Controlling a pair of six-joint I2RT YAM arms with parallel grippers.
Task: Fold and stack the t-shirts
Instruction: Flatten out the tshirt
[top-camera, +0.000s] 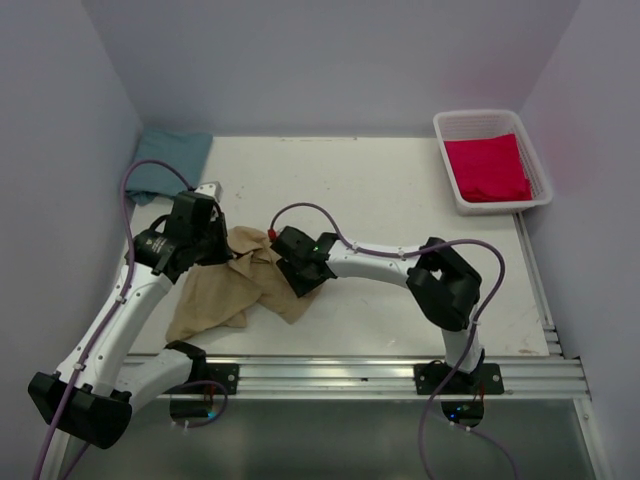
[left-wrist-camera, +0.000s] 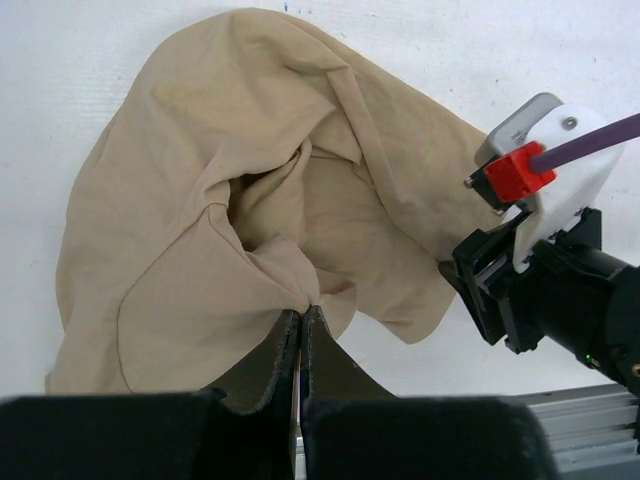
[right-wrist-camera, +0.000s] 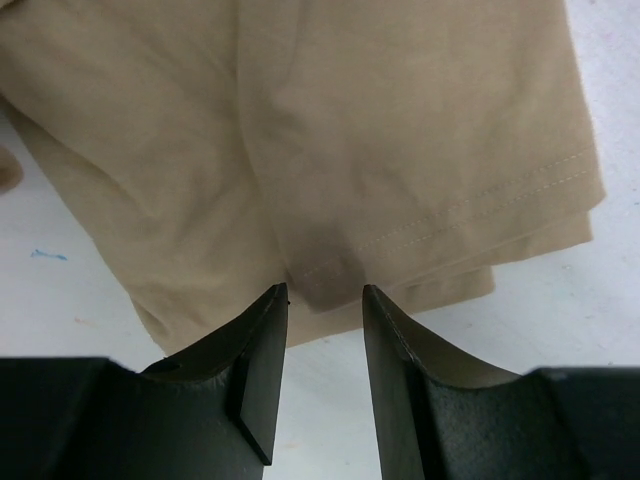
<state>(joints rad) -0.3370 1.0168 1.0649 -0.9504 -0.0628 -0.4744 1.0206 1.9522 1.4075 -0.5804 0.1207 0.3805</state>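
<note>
The tan t-shirt (top-camera: 225, 290) lies crumpled at about 8 o'clock on the counter (top-camera: 380, 190), its long axis running roughly from 1 to 7 o'clock. Which end is the neck cannot be made out. The left gripper (left-wrist-camera: 300, 318) is pinched tight on a fold of it. The right gripper (right-wrist-camera: 325, 295) is narrowly parted over a stitched hem. From above, both grippers hide parts of the tan t-shirt. The teal t-shirt (top-camera: 170, 160) sits bunched at 10 o'clock. The red t-shirt (top-camera: 487, 168) lies in the basket (top-camera: 480, 114) at 2 o'clock.

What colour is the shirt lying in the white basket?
The shirt in the basket is bright red-pink, best seen in the top external view.
</note>
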